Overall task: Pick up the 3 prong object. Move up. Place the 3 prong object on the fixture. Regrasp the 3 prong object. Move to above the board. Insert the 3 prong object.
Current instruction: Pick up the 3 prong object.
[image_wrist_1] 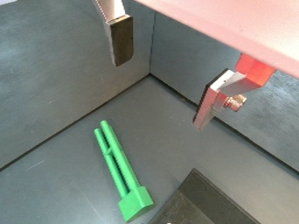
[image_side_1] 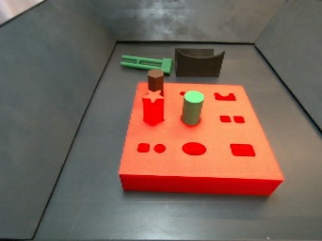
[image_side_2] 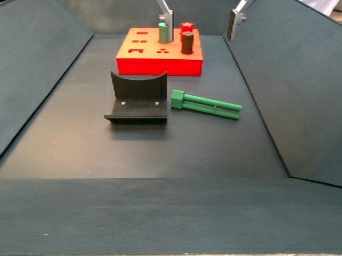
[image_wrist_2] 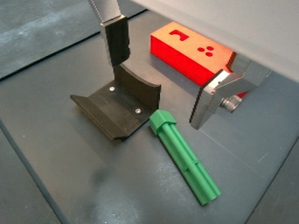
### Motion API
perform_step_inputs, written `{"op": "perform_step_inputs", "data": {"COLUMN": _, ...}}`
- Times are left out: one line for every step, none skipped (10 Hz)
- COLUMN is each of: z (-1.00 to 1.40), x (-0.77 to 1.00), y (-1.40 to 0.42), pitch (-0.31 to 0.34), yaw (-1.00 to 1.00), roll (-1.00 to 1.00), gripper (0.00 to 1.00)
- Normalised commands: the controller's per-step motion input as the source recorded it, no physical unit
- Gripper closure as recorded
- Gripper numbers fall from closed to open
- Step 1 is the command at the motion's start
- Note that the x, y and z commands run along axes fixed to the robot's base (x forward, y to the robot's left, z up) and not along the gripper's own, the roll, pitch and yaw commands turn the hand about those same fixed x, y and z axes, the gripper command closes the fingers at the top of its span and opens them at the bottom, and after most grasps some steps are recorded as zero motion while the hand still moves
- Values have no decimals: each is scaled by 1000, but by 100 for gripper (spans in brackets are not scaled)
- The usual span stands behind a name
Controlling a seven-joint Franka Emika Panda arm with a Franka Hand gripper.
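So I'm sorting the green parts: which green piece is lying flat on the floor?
The 3 prong object, beside the fixture. The green cylinder peg stands upright in the board. The gripper hangs empty above.

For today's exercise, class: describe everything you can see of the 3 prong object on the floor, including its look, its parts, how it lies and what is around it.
The 3 prong object is a long, flat, bright green piece that looks like plastic. Parallel prongs run from a broader base end. It lies flat on the dark floor right beside the fixture; whether they touch cannot be told. The board stands farther off. The gripper hovers above with its jaws open and empty, so nothing grips the piece.
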Motion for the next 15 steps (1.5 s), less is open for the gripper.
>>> {"op": "perform_step_inputs", "data": {"z": -100, "x": -6, "y": 0, "pitch": -93, "yaw": 49, "roll": -40, "gripper": 0}}
{"op": "perform_step_inputs", "data": {"z": -406, "x": 0, "y": -60, "pitch": -77, "yaw": 349, "roll": -10, "gripper": 0}}
{"op": "perform_step_inputs", "data": {"z": -671, "x": 43, "y": -211, "pitch": -107, "yaw": 800, "roll": -13, "gripper": 0}}
{"op": "perform_step_inputs", "data": {"z": -586, "x": 0, "y": 0, "pitch": -33, "yaw": 1000, "roll": -67, "gripper": 0}}
{"op": "perform_step_inputs", "data": {"z": -697, "x": 0, "y": 17, "pitch": 0, "yaw": 1000, "roll": -27, "gripper": 0}}
{"op": "perform_step_inputs", "data": {"z": -717, "x": 0, "y": 0, "pitch": 0, "yaw": 1000, "roll": 0, "gripper": 0}}
{"op": "perform_step_inputs", "data": {"z": -737, "x": 0, "y": 0, "pitch": 0, "yaw": 1000, "roll": 0, "gripper": 0}}
{"op": "perform_step_inputs", "data": {"z": -737, "x": 0, "y": 0, "pitch": 0, "yaw": 1000, "roll": 0, "gripper": 0}}
{"op": "perform_step_inputs", "data": {"z": -729, "x": 0, "y": 0, "pitch": 0, "yaw": 1000, "roll": 0, "gripper": 0}}
{"op": "perform_step_inputs", "data": {"z": -723, "x": 0, "y": 0, "pitch": 0, "yaw": 1000, "roll": 0, "gripper": 0}}
{"op": "perform_step_inputs", "data": {"z": -717, "x": 0, "y": 0, "pitch": 0, "yaw": 1000, "roll": 0, "gripper": 0}}
{"op": "perform_step_inputs", "data": {"z": -714, "x": 0, "y": 0, "pitch": 0, "yaw": 1000, "roll": 0, "gripper": 0}}
{"op": "perform_step_inputs", "data": {"z": -711, "x": 0, "y": 0, "pitch": 0, "yaw": 1000, "roll": -3, "gripper": 0}}
{"op": "perform_step_inputs", "data": {"z": -597, "x": 0, "y": -546, "pitch": -239, "yaw": 689, "roll": 71, "gripper": 0}}
{"op": "perform_step_inputs", "data": {"z": -560, "x": -140, "y": -506, "pitch": -290, "yaw": 714, "roll": 126, "gripper": 0}}
